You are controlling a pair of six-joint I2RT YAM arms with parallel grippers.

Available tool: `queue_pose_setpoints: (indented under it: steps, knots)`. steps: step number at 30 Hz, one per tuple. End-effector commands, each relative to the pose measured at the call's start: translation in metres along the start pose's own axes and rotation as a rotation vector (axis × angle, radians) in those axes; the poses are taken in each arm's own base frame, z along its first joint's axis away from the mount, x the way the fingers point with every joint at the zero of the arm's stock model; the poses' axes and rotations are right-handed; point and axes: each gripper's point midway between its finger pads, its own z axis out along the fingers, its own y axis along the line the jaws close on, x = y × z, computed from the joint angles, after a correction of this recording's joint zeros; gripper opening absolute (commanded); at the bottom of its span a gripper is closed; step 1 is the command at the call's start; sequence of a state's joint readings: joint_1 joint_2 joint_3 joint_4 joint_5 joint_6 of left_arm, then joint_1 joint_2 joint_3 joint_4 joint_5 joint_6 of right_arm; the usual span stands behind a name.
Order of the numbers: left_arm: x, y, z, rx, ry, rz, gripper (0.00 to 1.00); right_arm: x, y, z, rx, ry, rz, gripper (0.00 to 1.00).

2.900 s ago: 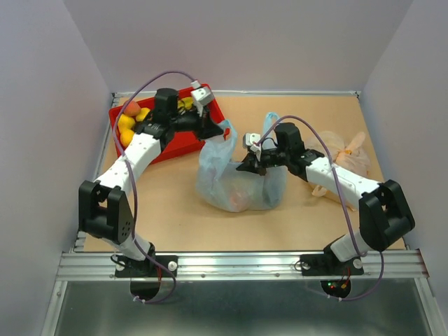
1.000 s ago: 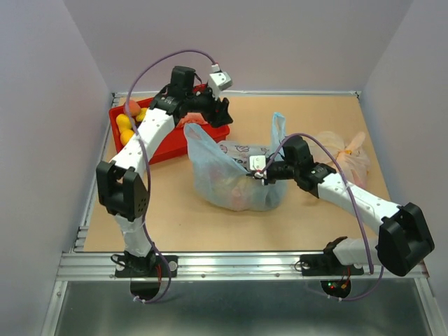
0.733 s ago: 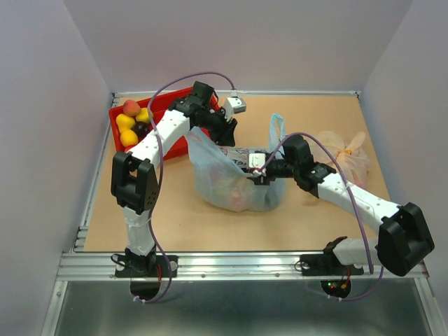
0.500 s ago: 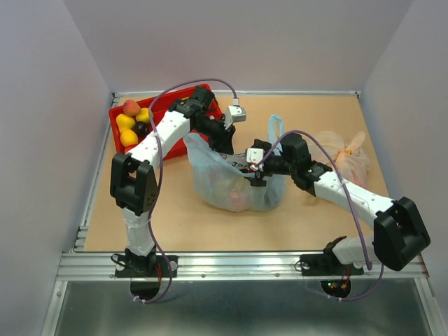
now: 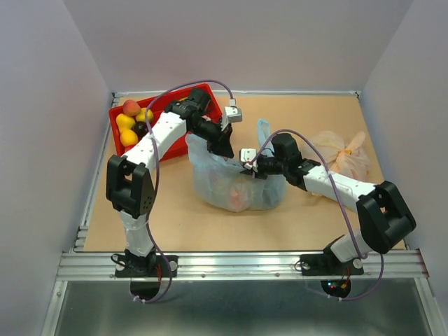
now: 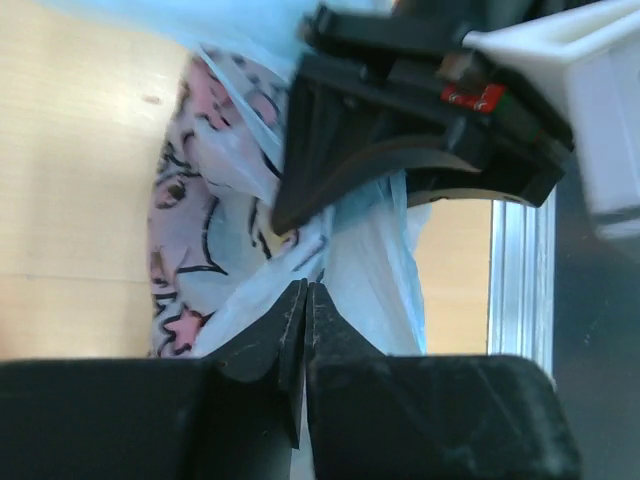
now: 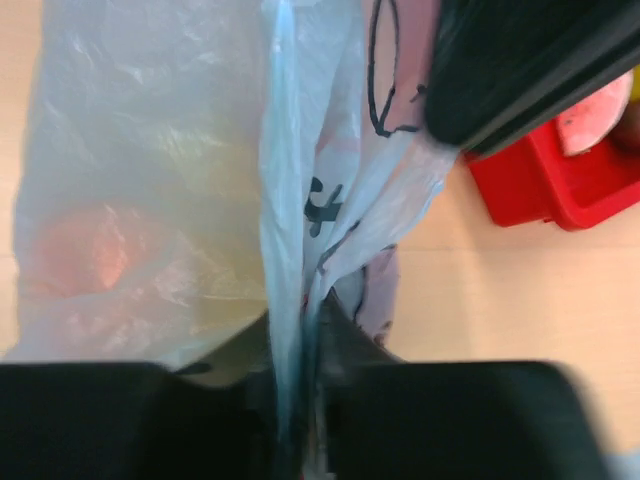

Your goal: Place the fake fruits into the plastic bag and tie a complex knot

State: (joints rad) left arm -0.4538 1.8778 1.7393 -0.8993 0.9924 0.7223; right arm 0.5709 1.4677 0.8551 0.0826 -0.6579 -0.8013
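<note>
bag pos: the plastic bag (image 5: 234, 189) sits mid table (image 5: 175, 217), between both arms, just beside red tray (image 7: 530, 190).
bag axis: body's long axis runs left-right in top view; mouth edge on far side, pulled up; one handle strip (image 5: 264, 130) points toward far wall.
bag contents: orange/pink fruit (image 5: 240, 198) shows thru the film, low in bag.
L grip: left gripper (image 5: 222, 145) at bag's far-left rim; fingers (image 6: 265, 345) pressed together on printed film, no gap seen.
R grip: right gripper (image 5: 252, 166) at rim mid; fingers (image 7: 345, 345) pinch a narrow light-blue strip running straight out from the fingers in wrist view.
grippers rel: near each other, film stretched between.
loose fruit: fake fruits (image 5: 131, 122) (peach, yellow, dark) in tray's left end.
other: beige bag (image 5: 343, 152) on far side of R arm, apart from blue bag.
</note>
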Motion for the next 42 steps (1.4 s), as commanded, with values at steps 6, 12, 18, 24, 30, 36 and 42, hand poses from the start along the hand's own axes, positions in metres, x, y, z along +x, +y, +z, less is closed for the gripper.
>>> queue_pose_setpoints:
  steps: [6,12,18,24,30,36,42]
  knots:
    - [-0.101,0.015,-0.186,-0.578,-0.669,0.010,0.84,-0.032,0.002,0.004,-0.076,-0.088,0.071,0.00]
    - [-0.060,-0.012,-0.207,-0.762,-0.713,-0.108,0.99,-0.030,0.009,0.002,-0.088,-0.082,0.102,0.00]
    - [0.019,-0.025,-0.154,-0.682,-0.750,-0.469,0.99,-0.027,0.009,-0.001,-0.083,-0.052,0.089,0.00]
    - [0.014,-0.041,-0.116,-0.586,-0.835,-0.574,0.99,-0.025,0.014,0.000,-0.091,-0.019,0.063,0.00]
    - [0.017,-0.034,-0.083,-0.594,-0.823,-0.683,0.99,-0.027,0.018,0.007,-0.110,-0.010,0.043,0.00]
    - [0.013,-0.003,-0.074,-0.760,-0.822,-0.721,0.99,-0.031,0.026,0.011,-0.115,0.002,0.004,0.01]
    - [0.014,0.012,-0.059,-0.857,-0.761,-0.724,0.99,-0.034,0.033,0.016,-0.119,0.015,-0.042,0.00]
